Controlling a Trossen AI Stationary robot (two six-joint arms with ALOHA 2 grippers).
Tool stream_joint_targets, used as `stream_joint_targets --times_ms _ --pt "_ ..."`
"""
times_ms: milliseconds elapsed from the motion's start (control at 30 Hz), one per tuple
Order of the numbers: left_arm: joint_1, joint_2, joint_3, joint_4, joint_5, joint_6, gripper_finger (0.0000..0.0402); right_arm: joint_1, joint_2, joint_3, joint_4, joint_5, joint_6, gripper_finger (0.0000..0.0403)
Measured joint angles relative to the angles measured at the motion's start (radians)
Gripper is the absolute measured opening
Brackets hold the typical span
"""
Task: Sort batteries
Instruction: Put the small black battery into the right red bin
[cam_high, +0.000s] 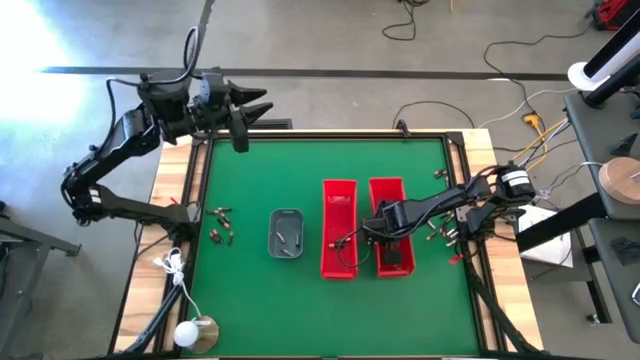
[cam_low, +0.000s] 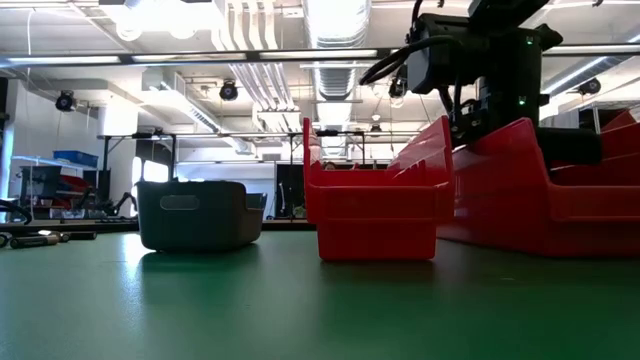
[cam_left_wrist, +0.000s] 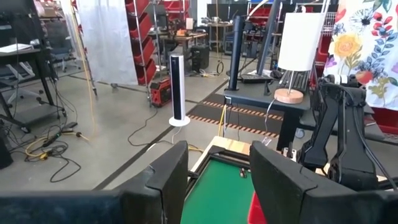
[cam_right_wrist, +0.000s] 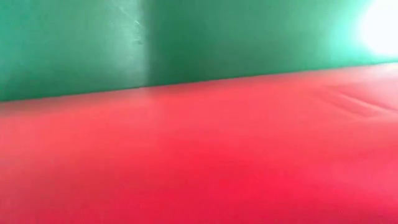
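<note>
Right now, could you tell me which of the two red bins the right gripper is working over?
It is the red bin on the right, nearer the table's right edge. The right gripper hangs over its near end, while the left red bin has no gripper above it.

both arms are matte black, built of chunky angular links. the left gripper (cam_left_wrist: 214, 180) has two broad dark fingers; black cables loop around the right arm (cam_high: 440, 205).
</note>
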Motion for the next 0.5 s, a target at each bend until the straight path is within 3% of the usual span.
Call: stream_joint_targets --times_ms 133,333,500 --pt "0.000 -0.022 0.000 0.001 0.000 0.008 0.0151 0.000 0.000 0.045 -0.085 0.004 0.018 0.0115" --pt "0.000 -0.069 0.000 0.003 -0.011 0.026 0.0151 -0.010 -0.044 0.241 -0.393 0.007 -0.037 0.0146" --pt "0.000 -0.106 0.000 0.002 -0.016 0.051 0.0151 -0.053 -0.148 0.349 -0.461 0.020 0.032 0.0175"
